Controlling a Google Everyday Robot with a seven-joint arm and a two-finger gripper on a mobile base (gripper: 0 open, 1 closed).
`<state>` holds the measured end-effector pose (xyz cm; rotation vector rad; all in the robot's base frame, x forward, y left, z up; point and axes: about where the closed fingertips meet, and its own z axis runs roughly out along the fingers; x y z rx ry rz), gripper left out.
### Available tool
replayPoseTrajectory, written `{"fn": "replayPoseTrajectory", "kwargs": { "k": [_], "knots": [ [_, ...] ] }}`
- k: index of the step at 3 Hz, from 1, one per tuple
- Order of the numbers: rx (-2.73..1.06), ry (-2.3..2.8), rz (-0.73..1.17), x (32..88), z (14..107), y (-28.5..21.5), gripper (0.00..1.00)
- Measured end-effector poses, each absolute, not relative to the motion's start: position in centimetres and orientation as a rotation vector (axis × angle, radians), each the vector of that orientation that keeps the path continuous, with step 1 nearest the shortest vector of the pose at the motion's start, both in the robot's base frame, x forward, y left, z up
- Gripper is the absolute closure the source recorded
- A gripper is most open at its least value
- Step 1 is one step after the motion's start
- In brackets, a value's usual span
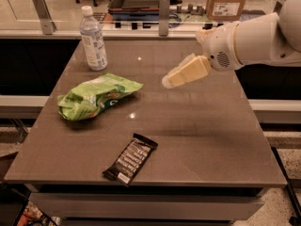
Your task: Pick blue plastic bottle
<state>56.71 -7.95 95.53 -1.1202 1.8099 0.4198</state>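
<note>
**Bottle Stands at Far Corner as Robot Arm Hangs Over Mid-Worktop**

The blue plastic bottle (93,41) stands upright near the far-left corner of the worktop (197,126) as the camera sees it. Its white cap is on top and its pale label faces the lens. Its long axis runs straight up, and nothing leans on it or touches it.

Nearer the camera and just to the bottle's side lies a crumpled green bag (96,98), apart from the bottle's base. A dark snack bar (130,158) rests farther forward still, close to the worktop's near edge.

The gripper (168,82) hangs in the air above the middle of the worktop, on the end of a white arm (254,41) that reaches in from the right of the view. Its cream-coloured tip slants down and toward the bottle's side of the surface. The jaws hold nothing. Whether they are parted or closed cannot be told from this angle.

The bottle lies well apart from the gripper, off to the left of the view and farther back, with bare worktop between the two. The pick looks not yet begun. To make it, the single arm would likely have to cross that gap toward the far-left corner and meet the bottle from the side, the jaws set across its upright body. The green bag sits forward of that path and seems unlikely to get in the way.
</note>
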Motion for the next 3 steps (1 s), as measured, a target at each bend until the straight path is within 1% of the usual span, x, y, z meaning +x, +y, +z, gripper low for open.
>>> {"fn": "replayPoseTrajectory", "kwargs": {
  "k": [2,3],
  "knots": [
    [-1.142,1.637,0.570,61.8,95.2,2.5,0.00],
    [-1.127,1.568,0.636,64.1,95.1,6.5,0.00]
  ]
}}
